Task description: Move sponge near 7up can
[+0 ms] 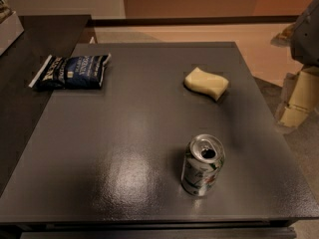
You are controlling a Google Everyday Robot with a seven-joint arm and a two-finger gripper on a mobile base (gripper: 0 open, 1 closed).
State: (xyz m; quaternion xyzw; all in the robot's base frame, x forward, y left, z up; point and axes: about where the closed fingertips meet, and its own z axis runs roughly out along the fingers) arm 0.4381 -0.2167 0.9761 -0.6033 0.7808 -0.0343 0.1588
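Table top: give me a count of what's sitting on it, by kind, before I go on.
Sponge: 1
7up can: 1
Dark blue snack bag: 1
Total: 3
The gripper is past the right edge of the table, touching none of them.

Three loose things sit on the one counter (124, 133), each the only one of its kind. One sponge (206, 83), pale yellow, lies toward one o'clock from the counter's middle. One 7up can (202, 165) stands upright toward five o'clock. One dark blue snack bag (72, 71) lies flat toward ten o'clock. One gripper (298, 103), beige and blocky, shows beyond the counter's edge at three o'clock.
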